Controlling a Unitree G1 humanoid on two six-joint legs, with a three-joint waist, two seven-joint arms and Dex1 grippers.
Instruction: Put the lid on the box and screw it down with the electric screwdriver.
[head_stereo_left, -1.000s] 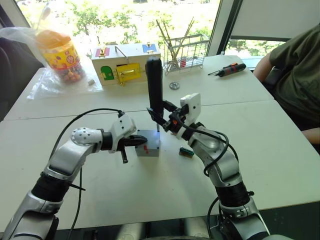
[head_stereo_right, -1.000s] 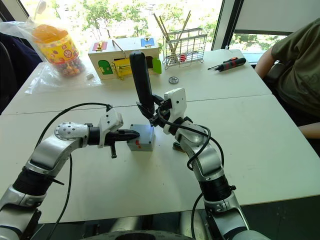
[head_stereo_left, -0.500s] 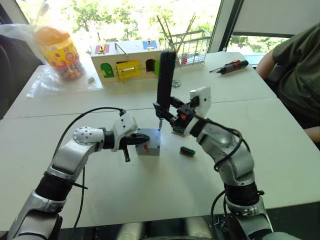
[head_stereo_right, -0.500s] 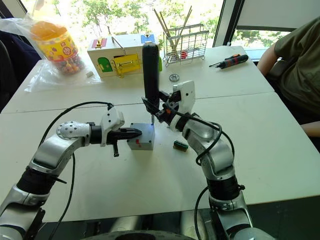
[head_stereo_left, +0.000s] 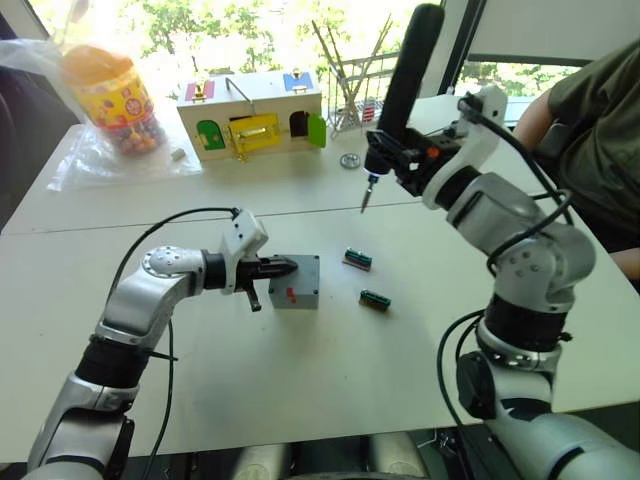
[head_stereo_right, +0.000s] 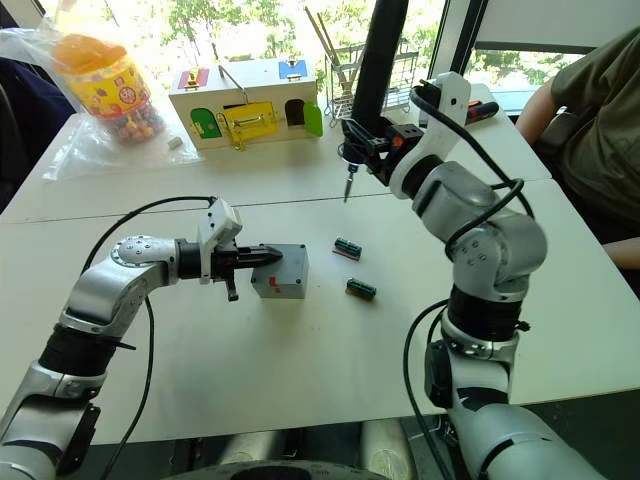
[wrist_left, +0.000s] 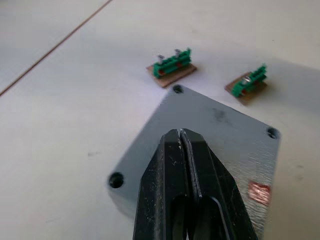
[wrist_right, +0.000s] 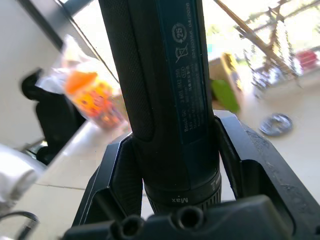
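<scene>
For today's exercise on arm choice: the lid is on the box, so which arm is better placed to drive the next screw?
The right: its hand already grips the electric screwdriver, bit down. The left hand, fingers shut, rests on the lid.

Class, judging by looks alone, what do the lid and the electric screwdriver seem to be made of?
The lid: probably moulded plastic, matt grey, going by its even dull surface and neat recessed corner holes. The electric screwdriver: likely dark plastic or rubberised casing with printed markings; its thin bit looks metallic.
</scene>
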